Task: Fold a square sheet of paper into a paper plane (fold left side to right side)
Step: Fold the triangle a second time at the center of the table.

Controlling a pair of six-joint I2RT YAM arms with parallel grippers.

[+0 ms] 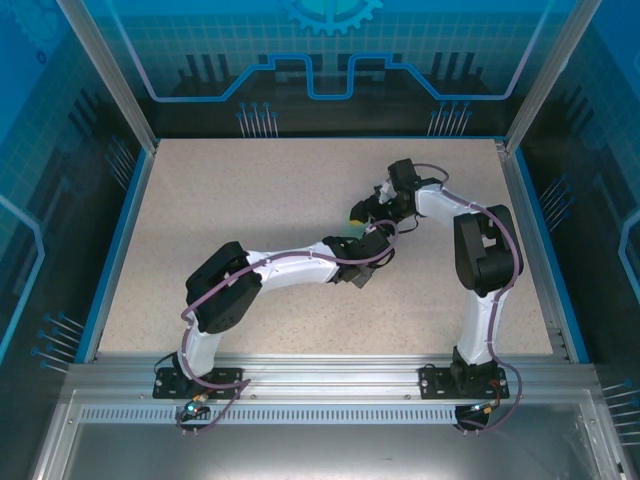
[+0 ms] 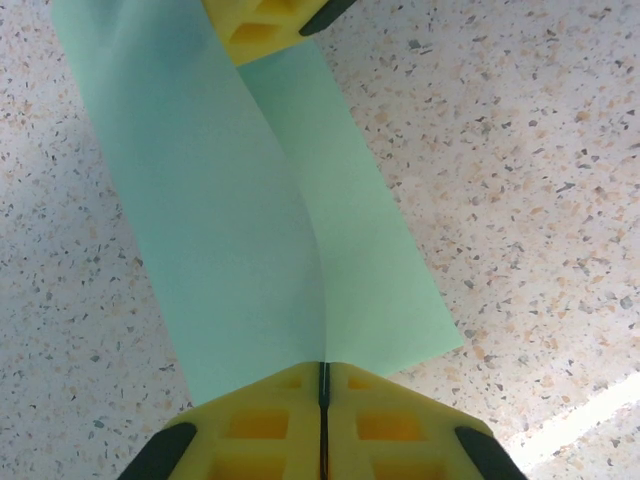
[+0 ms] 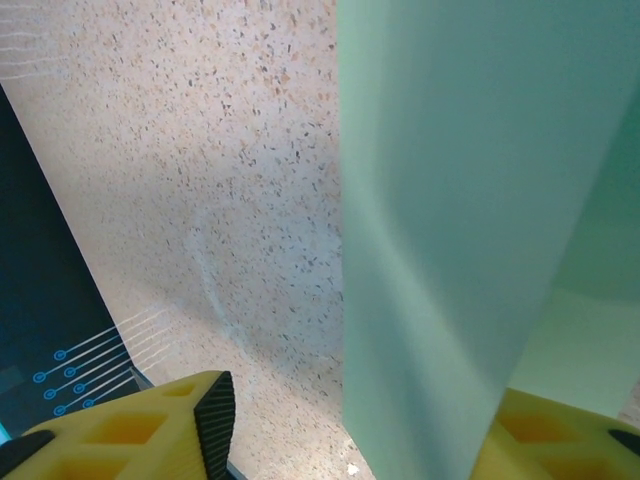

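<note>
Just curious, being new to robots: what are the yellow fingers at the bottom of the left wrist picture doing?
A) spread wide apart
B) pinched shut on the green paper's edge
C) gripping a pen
B: the left gripper is closed, with the edge of the square sheet of paper caught in it.

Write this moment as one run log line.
left gripper: shut on sheet edge | right gripper: open around sheet | sheet: curved, one side raised off table

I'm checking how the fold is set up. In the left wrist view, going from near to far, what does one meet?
Left arm's yellow fingers, shut on the sheet's near edge → mint-green sheet, partly folded over → right arm's yellow finger at its far end.
</note>
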